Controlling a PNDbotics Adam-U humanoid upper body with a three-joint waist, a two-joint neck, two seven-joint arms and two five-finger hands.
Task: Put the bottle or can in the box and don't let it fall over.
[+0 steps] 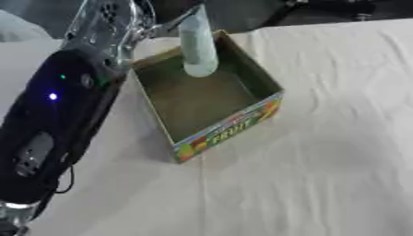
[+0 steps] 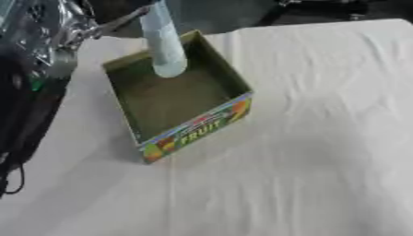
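White cloth (image 1: pixel 322 138), lightly creased, covers the table on which an open cardboard box (image 1: pixel 242 87) stands, with a dark background beyond the cloth's far edge. A pale green bottle (image 1: pixel 197 46) hangs over the box's far end, its lower end still well above the floor of the box. It leans slightly, its top tilted away from the box. The left hand (image 1: pixel 165 25) has it by the top, silver fingers pinched round the neck, while the black forearm (image 1: pixel 56 115) runs along the box's left side. The right hand shows in neither view.

To do this well, I judge the hand should bring the bottle upright before lowering, set its base flat on the floor of the box clear of the far wall, and only then let go, drawing the fingers straight up so they do not drag the top sideways.

On the box's near wall the word "FRUIT" reads in yellow letters amid bright fruit pictures. No writing can be read on the bottle.
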